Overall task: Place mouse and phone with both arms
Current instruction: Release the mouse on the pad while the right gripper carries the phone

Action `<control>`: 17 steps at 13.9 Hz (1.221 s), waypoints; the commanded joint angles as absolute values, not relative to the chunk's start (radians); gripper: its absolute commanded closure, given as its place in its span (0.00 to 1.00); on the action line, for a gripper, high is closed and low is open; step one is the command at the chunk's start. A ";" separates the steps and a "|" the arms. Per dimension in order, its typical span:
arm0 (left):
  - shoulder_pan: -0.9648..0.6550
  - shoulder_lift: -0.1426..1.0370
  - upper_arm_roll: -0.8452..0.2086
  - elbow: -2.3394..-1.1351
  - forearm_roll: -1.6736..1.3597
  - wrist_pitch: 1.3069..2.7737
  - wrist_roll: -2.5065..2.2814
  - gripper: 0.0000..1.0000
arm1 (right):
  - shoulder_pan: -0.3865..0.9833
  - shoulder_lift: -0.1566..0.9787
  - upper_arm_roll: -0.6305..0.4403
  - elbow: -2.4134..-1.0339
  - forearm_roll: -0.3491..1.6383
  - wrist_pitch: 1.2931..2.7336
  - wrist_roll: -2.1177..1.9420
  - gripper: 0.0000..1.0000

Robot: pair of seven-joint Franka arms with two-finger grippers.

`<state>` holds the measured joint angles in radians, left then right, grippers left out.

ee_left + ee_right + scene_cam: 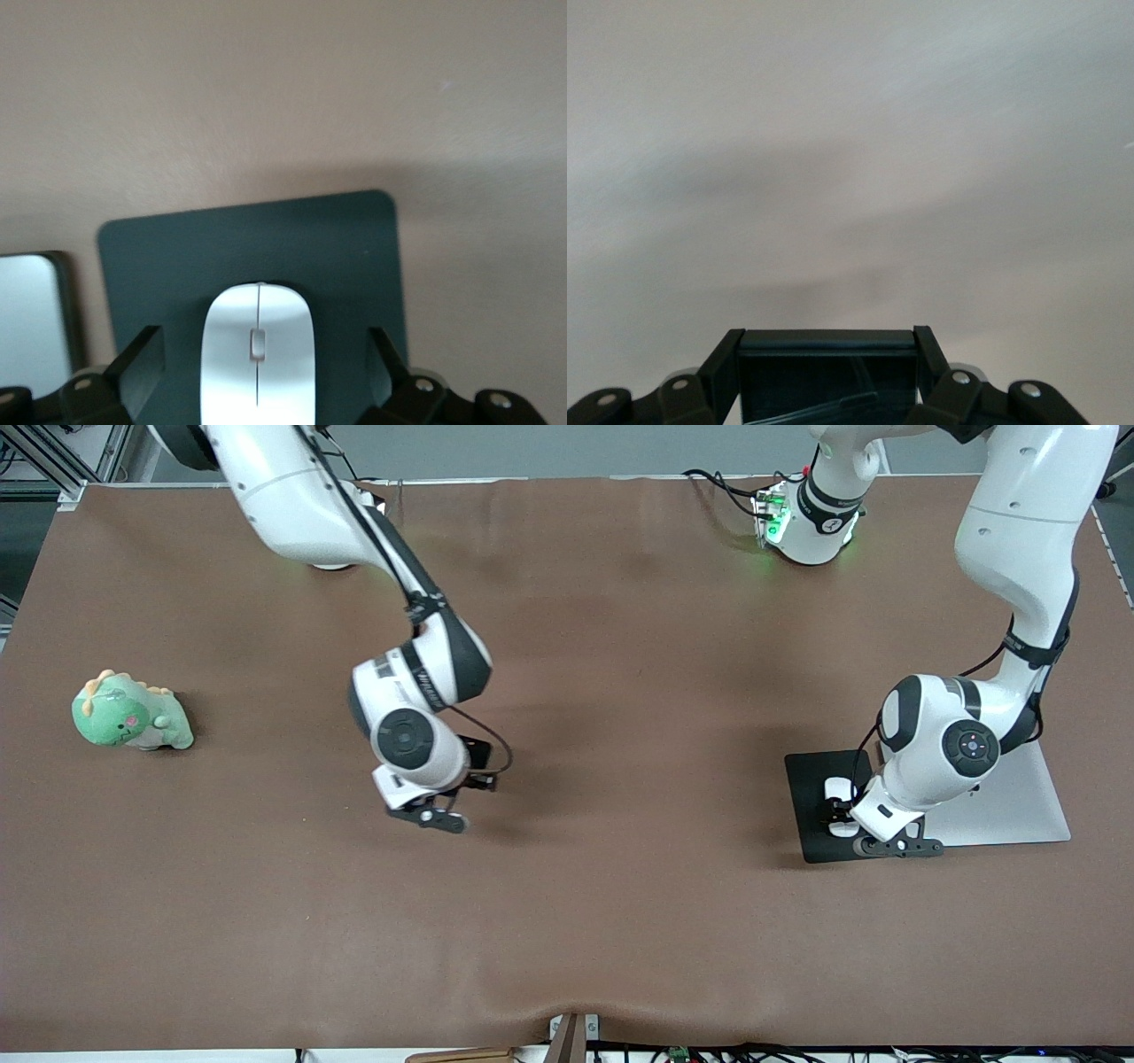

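Observation:
The white mouse [836, 791] lies on a black mouse pad [811, 775] toward the left arm's end of the table. My left gripper [837, 815] is down over it, open. In the left wrist view the fingers [142, 363] stand wide on either side of the mouse [257, 350] with a gap on each side. My right gripper [478, 769] is over the bare middle of the table, shut on the black phone [479, 755]. In the right wrist view the phone [828, 376] fills the space between the fingers [722, 363].
A flat silver-grey slab [1019, 802] lies beside the mouse pad at the left arm's end, partly under the left arm; it also shows in the left wrist view [31, 314]. A green plush dinosaur [129, 712] sits at the right arm's end. Brown cloth covers the table [620, 921].

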<state>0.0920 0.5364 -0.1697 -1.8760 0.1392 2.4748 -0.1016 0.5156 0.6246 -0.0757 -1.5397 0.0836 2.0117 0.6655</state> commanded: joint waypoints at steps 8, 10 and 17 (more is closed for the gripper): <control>0.107 0.295 -0.180 -1.482 0.120 1.751 -0.089 0.00 | 0.129 0.485 -0.064 -1.767 0.051 2.043 0.047 0.87; 0.118 0.252 -0.173 -1.431 0.098 1.643 -0.087 0.00 | 0.062 0.485 -0.066 -1.793 0.049 2.075 -0.030 0.87; 0.138 0.075 -0.170 -1.437 0.071 1.490 -0.083 0.00 | -0.135 0.532 -0.067 -1.852 0.034 2.171 -0.170 0.87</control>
<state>0.1323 0.1199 -0.1688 -1.4206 0.0866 1.5199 -0.1016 -0.0951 0.5327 -0.0886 -1.8390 0.0577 2.1568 -0.1556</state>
